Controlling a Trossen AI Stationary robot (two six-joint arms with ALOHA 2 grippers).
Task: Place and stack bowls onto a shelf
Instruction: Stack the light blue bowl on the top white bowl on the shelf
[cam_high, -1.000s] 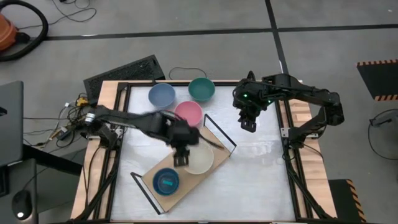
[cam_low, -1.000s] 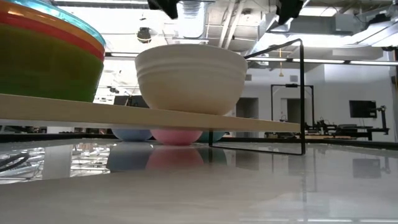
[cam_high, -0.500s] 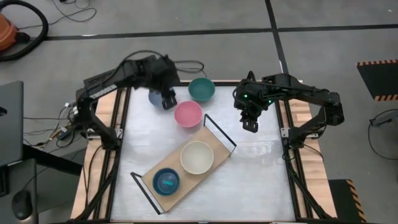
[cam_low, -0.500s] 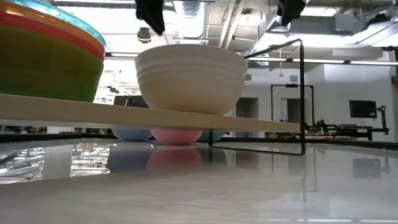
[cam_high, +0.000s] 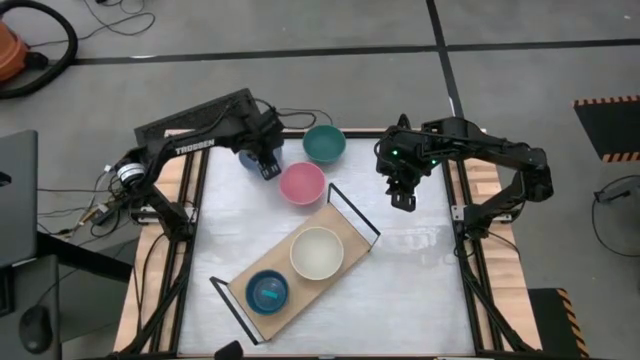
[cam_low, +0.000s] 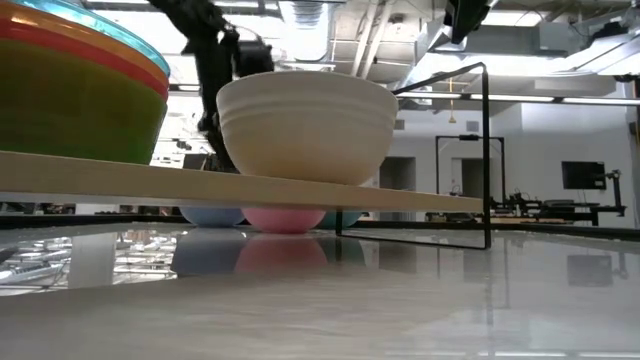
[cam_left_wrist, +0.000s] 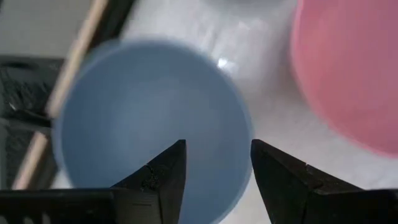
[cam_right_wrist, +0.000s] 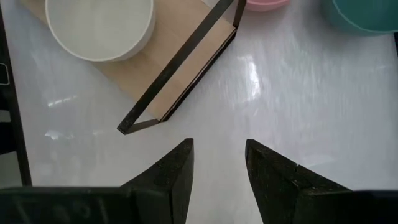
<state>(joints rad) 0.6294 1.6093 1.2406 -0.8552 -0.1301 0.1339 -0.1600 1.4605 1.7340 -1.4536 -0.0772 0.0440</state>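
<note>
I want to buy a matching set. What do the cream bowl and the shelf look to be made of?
The cream bowl looks like matte moulded plastic: even colour, faint ridges below the rim in the low view. The shelf seems a light wood board, pale with a flat sawn edge, with thin black wire loop frames, probably painted metal.

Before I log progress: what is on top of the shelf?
On the shelf sit a cream bowl and a stack of small bowls, cyan uppermost. Low view shows red and green below; others are hidden.
</note>
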